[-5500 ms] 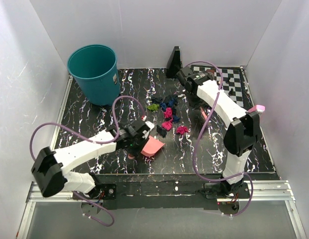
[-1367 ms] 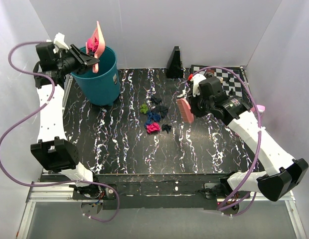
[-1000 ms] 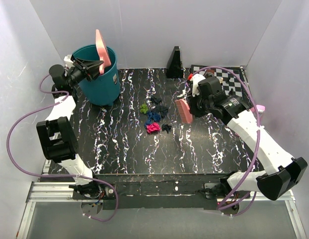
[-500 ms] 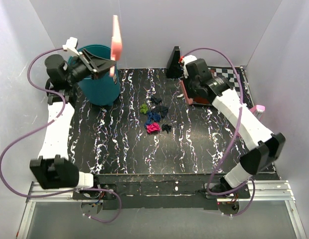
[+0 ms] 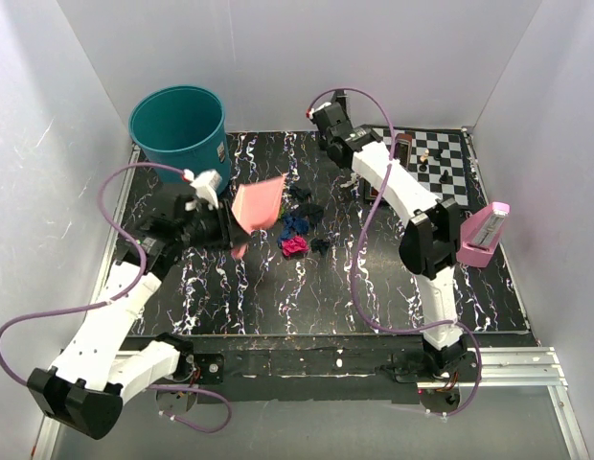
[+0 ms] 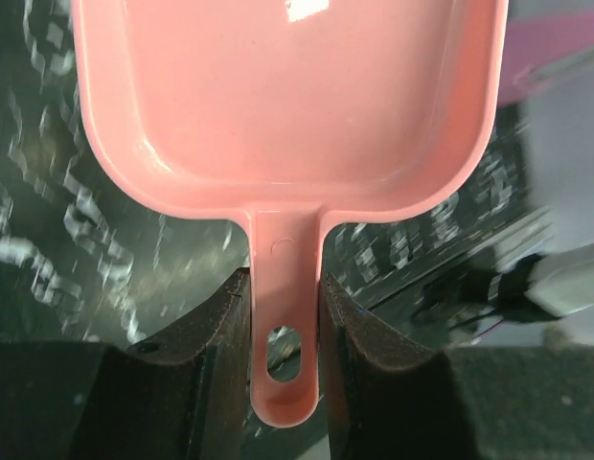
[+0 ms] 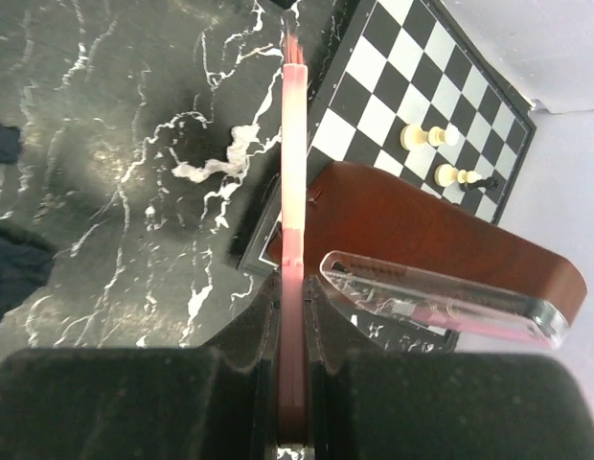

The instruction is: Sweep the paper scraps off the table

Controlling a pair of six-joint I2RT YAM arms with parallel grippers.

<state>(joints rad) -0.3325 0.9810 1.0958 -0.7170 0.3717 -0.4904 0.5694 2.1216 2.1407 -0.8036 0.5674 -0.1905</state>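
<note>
Top view. The table [image 5: 374,278] fills the middle of the frame. The paper scraps [image 5: 297,225] lie on it in one loose cluster just above centre: several dark blue wads, with a magenta wad at the cluster's lower edge. A teal bin [image 5: 192,163] stands at upper left and a chessboard [image 5: 441,158] at upper right. The left arm reaches in from lower left and holds a pink dustpan [image 5: 257,203] tilted just left of the cluster. The pan's edge is clear of the table. The right arm stretches from lower right to the upper centre of the frame, its wrist beside the chessboard's left edge.

Left wrist view. The left gripper [image 6: 285,287] has both fingers [image 6: 220,316] pressed against the sides of the dustpan's narrow handle. The pan's hollow face fills the upper half of the frame.

Right wrist view. The right gripper [image 7: 291,287] is clamped on a pink brush [image 7: 293,144], seen edge-on as a thin vertical strip running up the middle of the frame. To the right of the strip lies a brown block [image 7: 422,220] with a clear bar [image 7: 441,297] across it. White chess pieces [image 7: 426,137] stand on the chessboard at upper right.
</note>
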